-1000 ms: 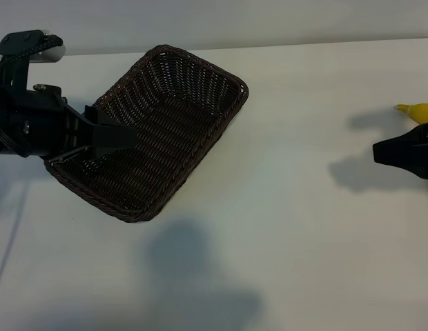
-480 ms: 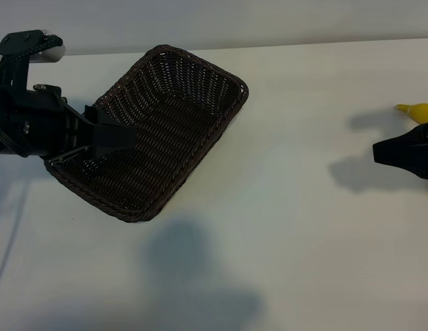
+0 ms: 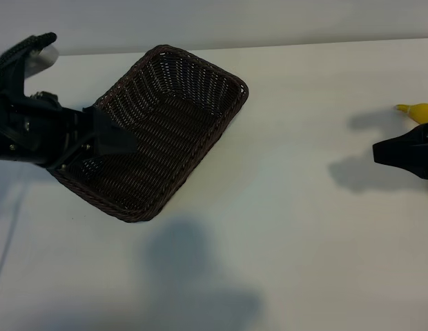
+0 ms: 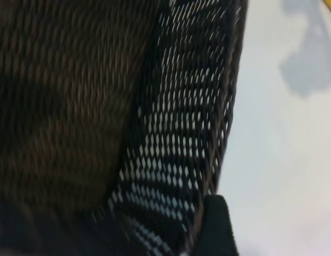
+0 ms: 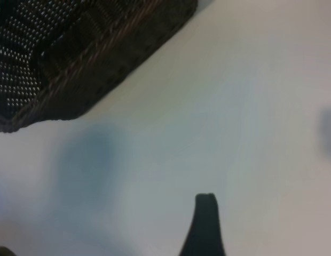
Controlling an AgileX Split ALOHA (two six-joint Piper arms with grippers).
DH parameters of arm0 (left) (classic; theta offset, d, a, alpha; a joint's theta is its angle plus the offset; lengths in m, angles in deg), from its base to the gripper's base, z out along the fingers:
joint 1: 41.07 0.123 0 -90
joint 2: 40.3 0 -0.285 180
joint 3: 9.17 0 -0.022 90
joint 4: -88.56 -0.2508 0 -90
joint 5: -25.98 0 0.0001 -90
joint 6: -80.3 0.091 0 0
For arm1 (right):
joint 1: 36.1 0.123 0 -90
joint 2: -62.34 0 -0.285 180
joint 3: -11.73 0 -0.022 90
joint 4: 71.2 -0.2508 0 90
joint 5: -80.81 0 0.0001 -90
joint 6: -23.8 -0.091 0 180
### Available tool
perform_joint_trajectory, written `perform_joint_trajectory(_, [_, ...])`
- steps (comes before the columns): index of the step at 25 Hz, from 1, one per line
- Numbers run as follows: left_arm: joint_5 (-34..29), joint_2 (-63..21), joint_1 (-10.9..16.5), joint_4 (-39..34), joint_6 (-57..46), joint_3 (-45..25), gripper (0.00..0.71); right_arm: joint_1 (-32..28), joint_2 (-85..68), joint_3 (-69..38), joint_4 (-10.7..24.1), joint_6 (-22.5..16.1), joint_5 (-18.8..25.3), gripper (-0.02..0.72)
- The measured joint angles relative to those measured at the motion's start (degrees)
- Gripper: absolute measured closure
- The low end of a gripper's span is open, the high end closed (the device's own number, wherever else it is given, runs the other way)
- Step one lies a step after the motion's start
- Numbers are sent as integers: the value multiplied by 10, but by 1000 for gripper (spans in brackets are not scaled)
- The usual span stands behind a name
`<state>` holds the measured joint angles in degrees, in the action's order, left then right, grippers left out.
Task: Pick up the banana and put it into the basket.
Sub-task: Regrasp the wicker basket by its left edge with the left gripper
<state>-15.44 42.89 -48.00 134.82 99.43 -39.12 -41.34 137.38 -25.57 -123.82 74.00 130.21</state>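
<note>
The dark brown woven basket (image 3: pixel 169 131) lies slanted on the white table (image 3: pixel 297 227) at the left. My left gripper (image 3: pixel 128 141) hangs over the basket's left end and is open. In the left wrist view one black finger (image 4: pixel 219 224) shows just outside the basket's mesh wall (image 4: pixel 192 122); the other finger is hidden in the dark. The yellow banana (image 3: pixel 420 110) lies at the far right edge, partly hidden behind my right arm. My right gripper (image 3: pixel 378 153) hovers just in front of the banana, open, with bare table between its fingers (image 5: pixel 205 213).
The basket's corner (image 5: pixel 75 64) shows far off in the right wrist view. Wide bare tabletop lies between the basket and the banana. A grey wall (image 3: pixel 269 21) runs along the table's far edge.
My left arm has tilted and dropped slightly at the basket's left end, but the basket has not moved. The right arm and the banana have not moved.
</note>
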Motion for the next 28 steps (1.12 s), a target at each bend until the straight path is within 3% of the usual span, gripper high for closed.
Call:
perform_joint_trajectory(8, [-3,0,2,-44,-310,0,141,0,0,0,0,-5,0,98])
perform_joint_trajectory(16, [-36,0,35,-179,-518,0,141,0,0,0,0,-10,0,98])
perform_joint_trajectory(21, [-48,0,40,-264,-588,0,141,0,0,0,0,-11,0,98])
perform_joint_trajectory(28, [-40,46,40,-264,-603,0,141,0,0,0,0,-13,0,98])
